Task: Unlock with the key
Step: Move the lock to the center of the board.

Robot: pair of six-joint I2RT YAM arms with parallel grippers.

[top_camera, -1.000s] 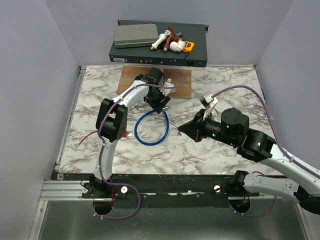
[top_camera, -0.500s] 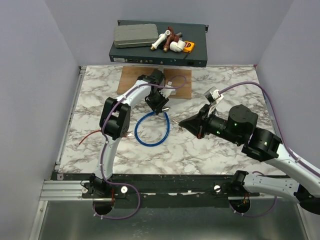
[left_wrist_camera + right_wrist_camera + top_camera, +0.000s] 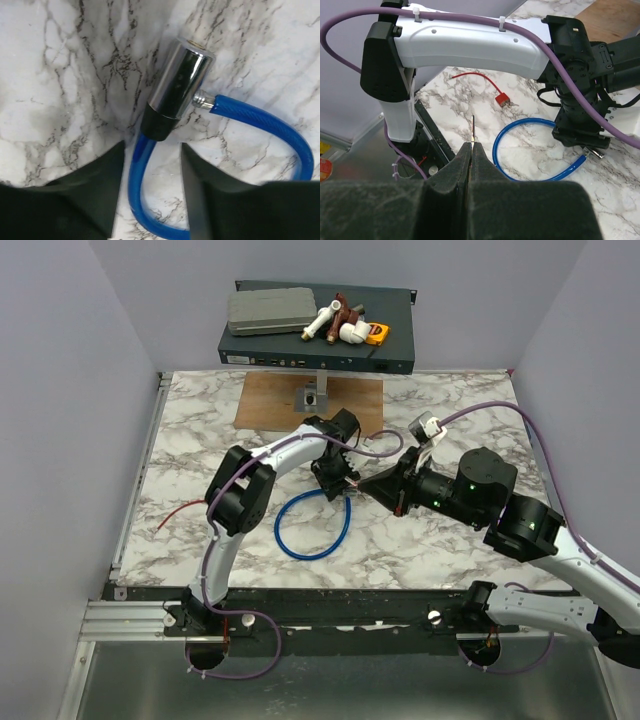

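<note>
Left wrist view: left fingers [image 3: 151,150] are apart at frame bottom, straddling the blue plastic-coated cable [image 3: 260,117] just below the black collar of the chrome cylinder lock body [image 3: 176,82]. There is a gap on both sides and nothing is clamped yet. The lock lies flat on the white marbled surface [image 3: 60,75].

Right wrist view: right fingers [image 3: 471,145] are pressed together on a thin silver metal key [image 3: 472,127], with the blade seen edge-on and poking out toward frame centre. A red plastic strap with a red tag [image 3: 502,100] lies on the surface beyond it, well apart. Small silver bits sit at the tag, and whether they are a second key cannot be told.

Top view: the two grippers are near each other at centre frame, tips just apart.

Risks, as judgement:
- The lock is loose, so it skids or swings if the key pushes before the left fingers clamp.
- A grip on the cable rather than the cylinder would let the body pivot.
- The key is held by a sliver, so it may twist or slip out if it meets the keyway off-angle.
- The keyhole end is not clearly shown.
- The wrists are crowded, so they may bump on approach.
</note>
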